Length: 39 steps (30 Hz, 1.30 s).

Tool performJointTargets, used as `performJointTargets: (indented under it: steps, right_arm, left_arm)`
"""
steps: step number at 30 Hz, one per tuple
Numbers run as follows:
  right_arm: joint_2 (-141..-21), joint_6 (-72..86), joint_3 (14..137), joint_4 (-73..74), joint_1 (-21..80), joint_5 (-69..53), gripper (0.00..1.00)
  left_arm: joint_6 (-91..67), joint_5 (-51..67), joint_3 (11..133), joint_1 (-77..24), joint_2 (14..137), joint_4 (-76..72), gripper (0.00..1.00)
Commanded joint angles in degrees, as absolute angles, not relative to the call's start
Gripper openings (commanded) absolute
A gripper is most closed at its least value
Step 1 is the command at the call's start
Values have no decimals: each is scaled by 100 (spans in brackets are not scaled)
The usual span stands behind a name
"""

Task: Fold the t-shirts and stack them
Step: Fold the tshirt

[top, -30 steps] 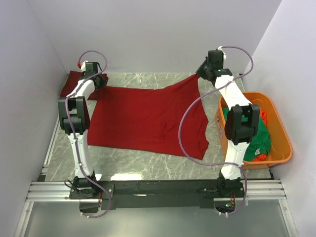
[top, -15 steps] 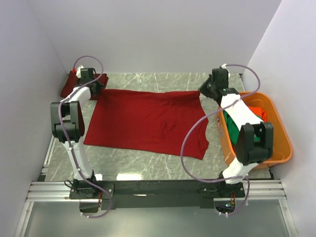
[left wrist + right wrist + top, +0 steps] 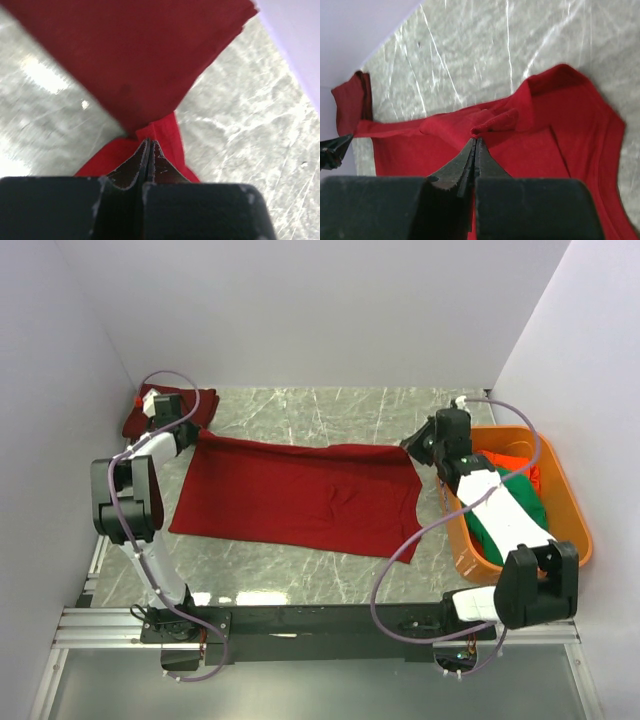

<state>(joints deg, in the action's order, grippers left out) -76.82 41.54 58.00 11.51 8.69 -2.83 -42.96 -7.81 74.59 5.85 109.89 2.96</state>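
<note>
On the marble table (image 3: 300, 580), left gripper (image 3: 148, 142) and right gripper (image 3: 475, 140) each pinched closed on a far corner of the spread red shirt (image 3: 300, 495).

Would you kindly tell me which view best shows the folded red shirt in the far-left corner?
Top external: the folded red shirt shows almost whole. Left wrist gives a blurred close-up of part; right wrist, a small distant edge.

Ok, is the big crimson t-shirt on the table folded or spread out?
Spread: crimson t-shirt lies open on the table, its far corners pinched by left gripper and right gripper.
</note>
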Motion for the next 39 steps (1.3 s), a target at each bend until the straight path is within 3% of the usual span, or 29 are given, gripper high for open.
performJointTargets:
  steps: [1, 39]
  right_arm:
    - [-7296, 4236, 5494, 976, 932, -264, 0]
    - [-5493, 4175, 3507, 1231, 1011, -396, 0]
  left_arm:
    - [-4456, -993, 7216, 642, 10424, -122, 0]
    - [-5722, -1591, 4396, 642, 8385, -501, 1]
